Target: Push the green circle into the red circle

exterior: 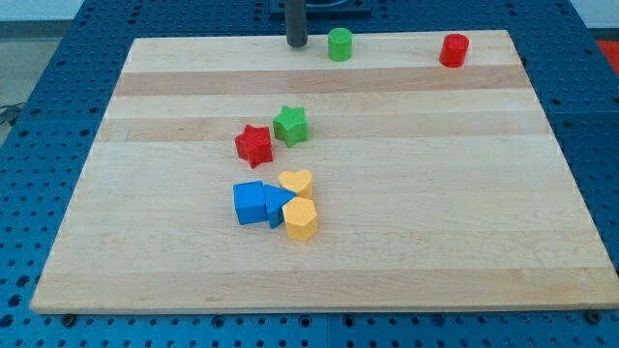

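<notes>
The green circle [339, 44] stands near the board's top edge, a little right of centre. The red circle [454, 49] stands further to the view's right along the same top edge, well apart from it. My tip [296, 44] is the lower end of the dark rod, resting on the board just left of the green circle with a small gap between them.
A red star [253, 144] and a green star [289, 125] touch near the board's middle. Below them a blue cube [250, 203], a blue triangle [279, 204], a yellow heart [296, 182] and a yellow hexagon [301, 219] cluster together. The wooden board [435, 213] lies on a blue pegboard table.
</notes>
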Action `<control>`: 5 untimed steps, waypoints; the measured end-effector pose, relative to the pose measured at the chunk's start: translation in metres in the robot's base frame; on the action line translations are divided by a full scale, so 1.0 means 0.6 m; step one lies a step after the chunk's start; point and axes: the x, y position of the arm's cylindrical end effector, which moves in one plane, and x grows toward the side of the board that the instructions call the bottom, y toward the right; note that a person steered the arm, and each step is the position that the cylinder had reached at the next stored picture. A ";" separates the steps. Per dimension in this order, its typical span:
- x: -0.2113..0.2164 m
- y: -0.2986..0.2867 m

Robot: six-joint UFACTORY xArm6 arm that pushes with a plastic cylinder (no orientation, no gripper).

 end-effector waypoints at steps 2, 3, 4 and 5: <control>0.020 0.139; 0.021 0.230; 0.021 0.295; 0.020 0.297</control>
